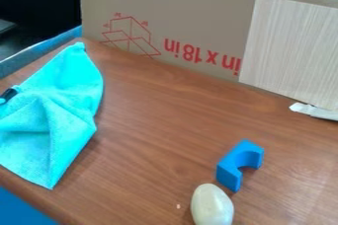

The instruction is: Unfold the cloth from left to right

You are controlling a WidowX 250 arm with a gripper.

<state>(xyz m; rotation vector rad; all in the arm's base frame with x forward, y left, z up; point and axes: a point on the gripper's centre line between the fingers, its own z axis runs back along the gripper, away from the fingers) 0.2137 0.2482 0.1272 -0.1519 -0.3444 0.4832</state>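
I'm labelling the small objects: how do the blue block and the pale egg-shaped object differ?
The blue block has a curved notch; the egg-shaped object is rounded throughout. The block is bright blue, the egg-shaped object off-white. Both lie on the brown table.

A bright turquoise cloth point(56, 115) is spread unevenly along the left side of the desk point(151, 140), rumpled by creases and raised folds. One narrow tip is pointed toward the far left corner, another toward the near edge.
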